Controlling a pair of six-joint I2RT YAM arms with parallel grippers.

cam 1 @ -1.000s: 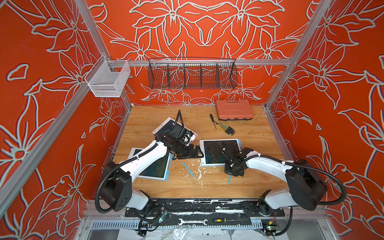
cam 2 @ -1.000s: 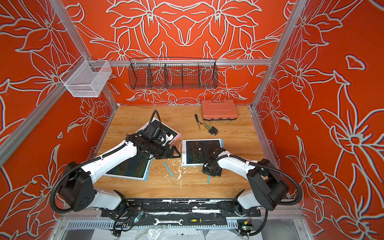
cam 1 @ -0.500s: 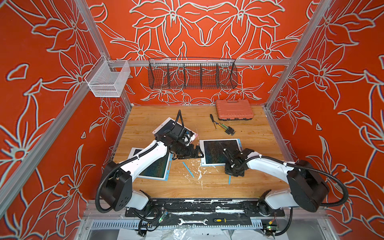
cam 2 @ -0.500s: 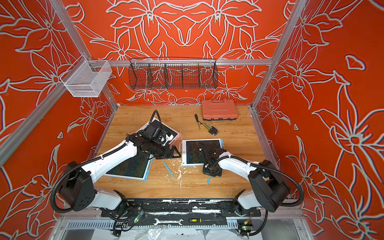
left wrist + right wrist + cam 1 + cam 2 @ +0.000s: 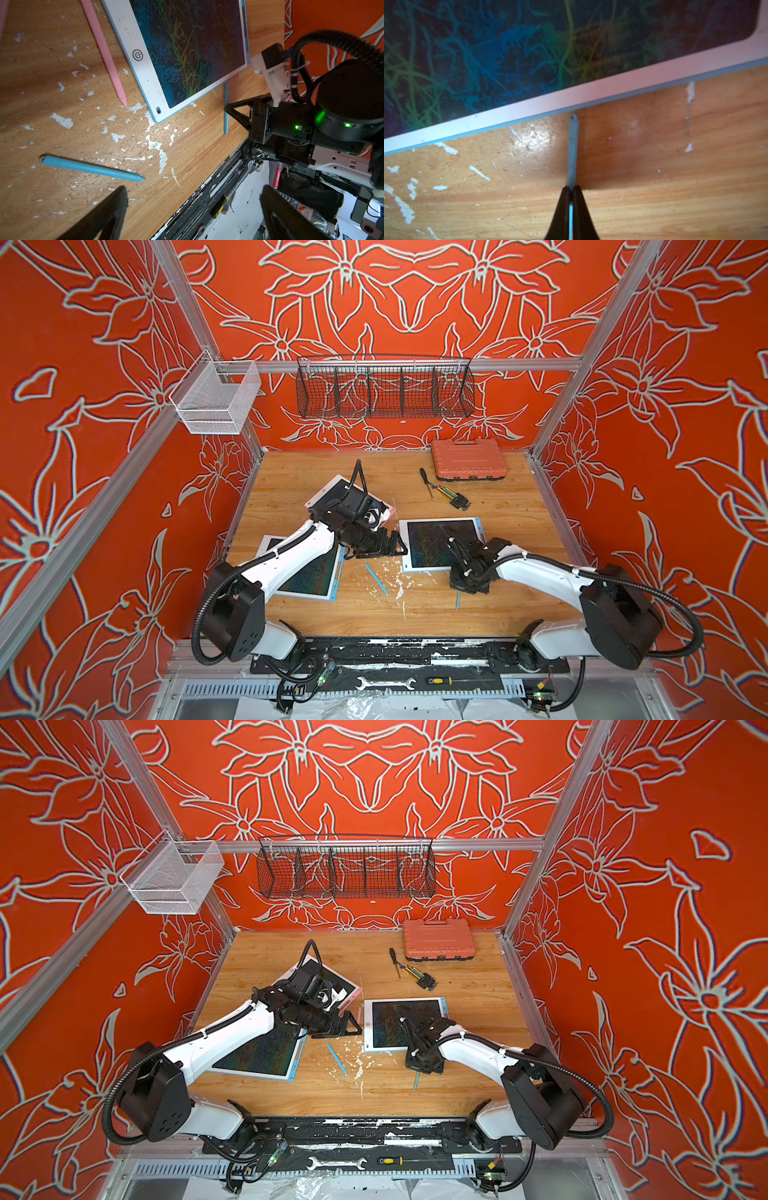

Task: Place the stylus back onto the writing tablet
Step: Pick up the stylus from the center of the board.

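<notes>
Two blue styluses lie on the desk point(image 5: 490, 497), and the right gripper point(image 5: 571, 190) has its jaws pinched tight on one of them, the thin blue stylus point(image 5: 573, 145) whose blunt end stops just short of the writing tablet's point(image 5: 571, 97) near edge. That stylus lies flat on the wood, roughly square to the tablet's border, with bare desk to either side. In a top view only its tip point(image 5: 458, 601) pokes out from beneath the gripper toward the desk's front edge; the rest is covered by the arm.

The tablet point(image 5: 440, 545) is white-faced with a light blue rim and a dark screen full of coloured scribbles. Between it and a second, larger tablet point(image 5: 309, 576) runs a strip of open wood flecked with white chips, where the other blue stylus point(image 5: 376, 579) lies loose at a slant. The left gripper point(image 5: 384, 543) hangs over the head of that strip, jaws spread wide and holding nothing.

From the left wrist a pink stylus point(image 5: 104, 52) shows beside the tablet's button side (its top end is cut off by the frame). A third tablet point(image 5: 345, 489) with a pink edge is mostly hidden under the left arm. An orange tool case point(image 5: 467, 458) and a set of hex keys point(image 5: 451, 497) sit close together, toward the back wall.
</notes>
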